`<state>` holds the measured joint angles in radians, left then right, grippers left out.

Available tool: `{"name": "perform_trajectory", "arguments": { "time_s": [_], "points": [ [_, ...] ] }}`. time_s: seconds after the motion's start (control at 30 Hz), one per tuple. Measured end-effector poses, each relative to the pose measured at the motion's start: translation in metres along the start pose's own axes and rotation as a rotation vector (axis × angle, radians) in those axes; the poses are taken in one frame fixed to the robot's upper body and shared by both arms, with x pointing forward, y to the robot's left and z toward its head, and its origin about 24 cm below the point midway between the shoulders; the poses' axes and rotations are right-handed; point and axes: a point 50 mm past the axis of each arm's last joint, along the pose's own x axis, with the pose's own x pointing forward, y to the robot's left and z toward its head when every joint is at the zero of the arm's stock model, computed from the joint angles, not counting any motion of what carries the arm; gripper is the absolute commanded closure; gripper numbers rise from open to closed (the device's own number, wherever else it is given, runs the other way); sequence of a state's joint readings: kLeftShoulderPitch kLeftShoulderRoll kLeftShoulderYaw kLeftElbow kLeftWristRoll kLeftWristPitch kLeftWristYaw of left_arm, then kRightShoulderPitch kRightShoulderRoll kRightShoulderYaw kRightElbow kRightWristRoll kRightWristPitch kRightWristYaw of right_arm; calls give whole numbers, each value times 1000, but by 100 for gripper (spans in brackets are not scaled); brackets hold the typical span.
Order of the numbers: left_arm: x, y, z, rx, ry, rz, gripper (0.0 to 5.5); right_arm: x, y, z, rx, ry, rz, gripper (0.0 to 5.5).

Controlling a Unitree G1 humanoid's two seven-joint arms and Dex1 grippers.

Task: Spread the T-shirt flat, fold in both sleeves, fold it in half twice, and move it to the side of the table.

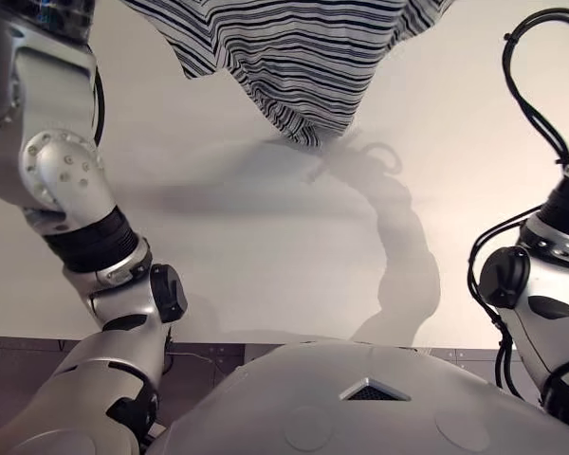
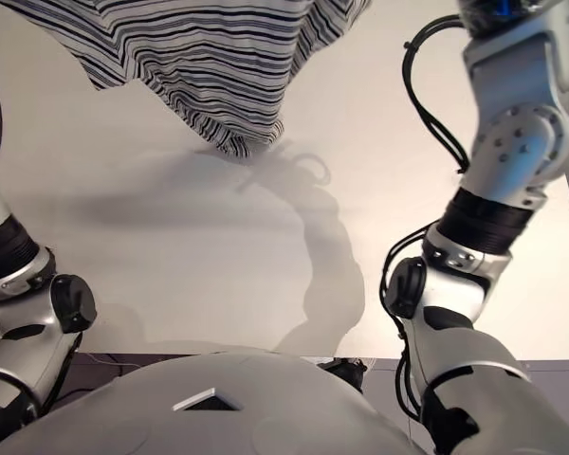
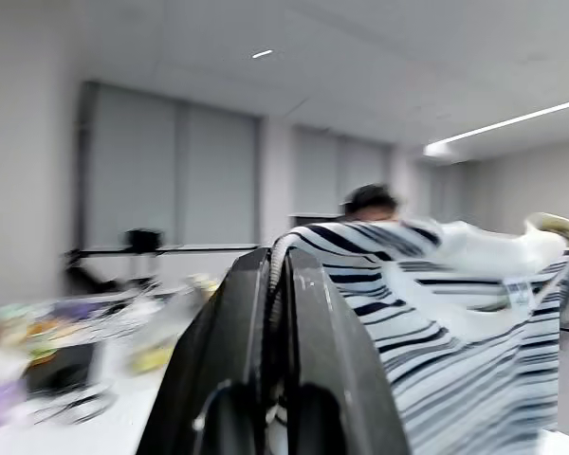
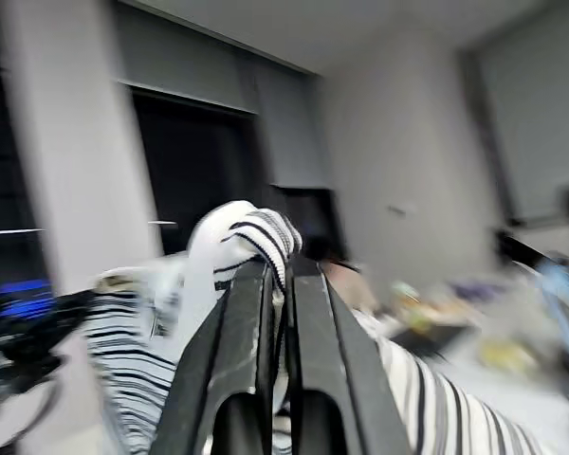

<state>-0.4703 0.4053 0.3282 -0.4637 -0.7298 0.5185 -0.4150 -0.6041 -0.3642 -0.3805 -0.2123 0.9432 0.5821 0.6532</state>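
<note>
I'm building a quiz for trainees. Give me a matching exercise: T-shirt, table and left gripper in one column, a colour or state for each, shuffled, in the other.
1. T-shirt
2. table
3. left gripper

a. plain white
b. shut on cloth
c. black-and-white striped

Pairs: 1-c, 2-a, 3-b

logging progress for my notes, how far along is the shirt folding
Nothing looks finished yet. In hand: the left jaws and right jaws are each shut on the striped T-shirt, holding it up over the table. Left: spreading it flat, both sleeves, two half folds, moving aside.
</note>
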Motion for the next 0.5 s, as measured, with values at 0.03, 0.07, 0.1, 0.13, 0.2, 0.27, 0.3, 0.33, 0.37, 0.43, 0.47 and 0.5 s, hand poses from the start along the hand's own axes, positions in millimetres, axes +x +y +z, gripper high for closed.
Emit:
{"name": "perform_trajectory", "arguments": {
  "time_s": [0.03,0.07,0.1,0.13,0.2,0.27,0.3,0.33,0.37,0.43,0.47,0.5],
  "points": [
    [-7,-8,4,-17,8,-51,537,-8,7,8,10,4,47,540],
    [-16,-17,10,-41,15,-100,537,-18,15,17,27,2,87,540],
    [-23,-22,15,-55,17,-127,537,-23,20,24,39,-10,102,540],
    [-27,-28,22,-64,9,-153,537,-27,25,33,45,-36,111,540],
    [-31,-34,38,-76,-37,-171,537,-29,32,48,57,-88,113,540],
    [-35,-37,58,-95,-107,-161,537,-29,38,63,54,-120,118,540],
    [-36,-39,67,-103,-138,-158,537,-29,43,69,40,-124,122,540],
    [-38,-41,74,-112,-159,-156,537,-30,45,73,30,-129,115,540],
    [-40,-43,79,-115,-165,-159,537,-32,47,77,26,-129,108,540],
    [-44,-50,88,-119,-169,-163,537,-36,52,83,20,-137,93,540],
    [-48,-54,90,-123,-162,-163,537,-38,55,84,13,-123,88,540],
    [-51,-58,91,-126,-149,-162,537,-39,58,82,17,-111,89,540]
  ]
}}
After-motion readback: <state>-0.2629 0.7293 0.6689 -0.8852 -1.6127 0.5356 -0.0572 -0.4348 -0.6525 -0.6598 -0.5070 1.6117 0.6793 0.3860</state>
